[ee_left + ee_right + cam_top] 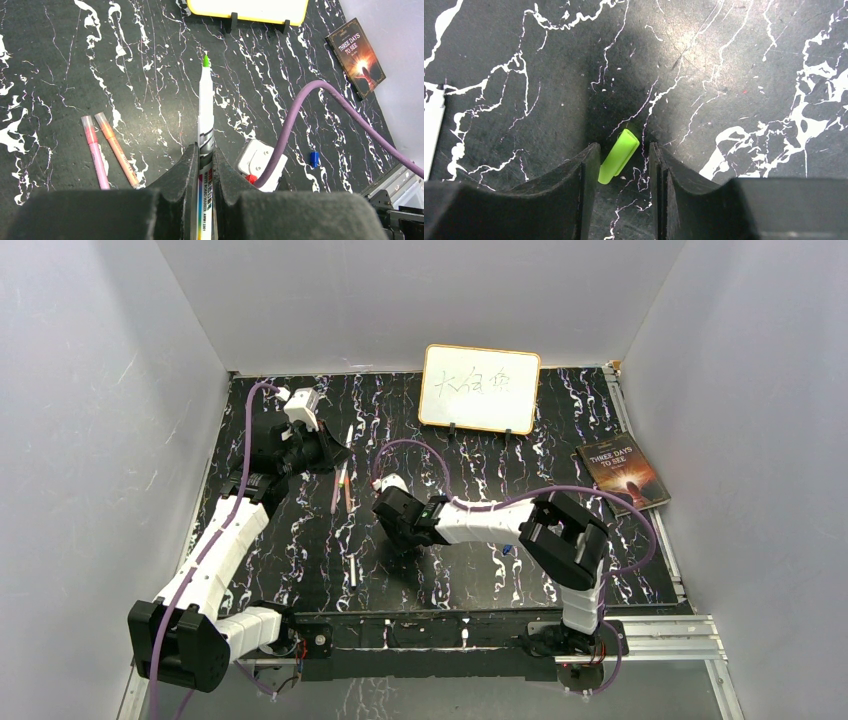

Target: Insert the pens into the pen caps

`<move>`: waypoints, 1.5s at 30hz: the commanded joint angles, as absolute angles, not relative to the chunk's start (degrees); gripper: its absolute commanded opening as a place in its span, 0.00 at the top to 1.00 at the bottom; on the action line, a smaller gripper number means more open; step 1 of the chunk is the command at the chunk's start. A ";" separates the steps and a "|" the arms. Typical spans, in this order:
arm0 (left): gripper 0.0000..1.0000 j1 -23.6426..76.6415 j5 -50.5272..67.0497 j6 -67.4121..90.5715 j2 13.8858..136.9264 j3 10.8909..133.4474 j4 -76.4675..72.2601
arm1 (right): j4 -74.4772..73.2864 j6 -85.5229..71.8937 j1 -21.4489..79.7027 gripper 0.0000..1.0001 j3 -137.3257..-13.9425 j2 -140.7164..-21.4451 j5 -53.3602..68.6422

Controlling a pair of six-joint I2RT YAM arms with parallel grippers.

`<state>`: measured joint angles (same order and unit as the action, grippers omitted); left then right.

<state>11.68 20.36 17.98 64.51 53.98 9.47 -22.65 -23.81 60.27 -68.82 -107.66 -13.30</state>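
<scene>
My left gripper (204,161) is shut on a white pen (205,107) whose green tip points toward the whiteboard; it hovers at the table's far left (336,453). A pink pen (95,150) and an orange pen (117,150) lie side by side on the table just in front of it. Another white pen (352,570) lies nearer the front. My right gripper (624,160) is open and low over the table (400,536), its fingers on either side of a bright green pen cap (619,156) that lies slanted, close to the left finger. A blue pen cap (314,159) lies farther right.
A yellow-framed whiteboard (480,388) stands at the back. A book (622,472) lies at the right edge of the black marbled mat (500,460). The right arm's purple cable (300,107) arcs above the table. Grey walls close in three sides.
</scene>
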 commanded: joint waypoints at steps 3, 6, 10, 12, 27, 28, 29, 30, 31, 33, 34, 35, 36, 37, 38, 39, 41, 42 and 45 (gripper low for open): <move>1.00 11.09 21.88 17.84 63.75 54.23 9.32 | -22.02 -24.36 60.55 0.66 -71.28 -108.84 -14.08; 1.00 11.16 21.96 17.91 63.63 54.06 9.15 | -21.95 -24.35 60.50 0.74 -71.08 -109.11 -13.68; 1.00 11.16 21.96 17.84 63.68 54.14 9.22 | -21.71 -24.64 60.50 0.89 -70.73 -109.13 -13.36; 1.00 11.16 22.00 17.76 63.61 54.12 9.31 | -21.58 -24.78 60.42 0.97 -70.42 -108.79 -13.40; 1.00 11.25 36.21 36.93 58.89 39.13 -22.02 | -1.25 -27.08 50.05 1.00 -55.52 -84.80 -6.05; 1.00 11.25 36.31 41.04 58.01 36.21 -28.50 | 1.33 -27.92 48.55 1.00 -53.88 -82.41 -4.85; 1.00 11.37 36.06 44.43 57.27 33.41 -34.68 | 4.41 -28.96 46.82 1.00 -52.13 -80.31 -3.58; 1.00 11.57 35.32 46.59 56.73 31.38 -39.22 | 7.56 -30.11 45.28 1.00 -50.55 -78.18 -1.95; 1.00 12.12 34.61 47.91 56.10 29.93 -42.15 | 10.71 -31.20 43.62 1.00 -49.11 -76.35 -0.24; 1.00 13.25 33.39 49.02 55.13 28.06 -45.83 | 16.31 -33.34 40.99 1.00 -46.99 -73.46 2.88; 1.00 13.73 33.07 49.46 54.88 27.39 -47.47 | 18.82 -34.12 39.91 1.00 -46.38 -72.49 4.13; 1.00 14.44 33.01 50.01 54.69 26.85 -49.35 | 20.78 -34.99 39.00 1.00 -46.11 -71.76 5.44; 1.00 15.04 33.42 50.55 54.72 26.43 -51.28 | 22.64 -35.71 38.15 1.00 -45.98 -71.20 6.82; 1.00 15.82 33.79 51.17 54.88 26.11 -53.46 | 24.98 -36.68 37.32 1.00 -45.78 -70.71 8.26; 1.00 16.80 34.15 51.55 55.20 25.86 -55.52 | 27.54 -37.97 36.68 1.00 -45.48 -70.42 9.63; 1.00 17.85 34.38 51.66 55.60 25.68 -57.83 | 31.74 -39.46 35.86 1.00 -45.05 -70.25 11.17; 1.00 20.57 34.71 51.41 56.80 25.68 -60.76 | 38.62 -43.81 34.50 1.00 -44.34 -70.19 14.11; 1.00 21.96 34.85 51.03 57.60 25.74 -62.05 | 42.17 -45.59 34.01 1.00 -44.15 -70.33 15.39; 1.00 25.71 34.81 50.46 60.12 25.96 -65.65 | 50.17 -51.23 32.90 1.00 -44.20 -71.49 17.70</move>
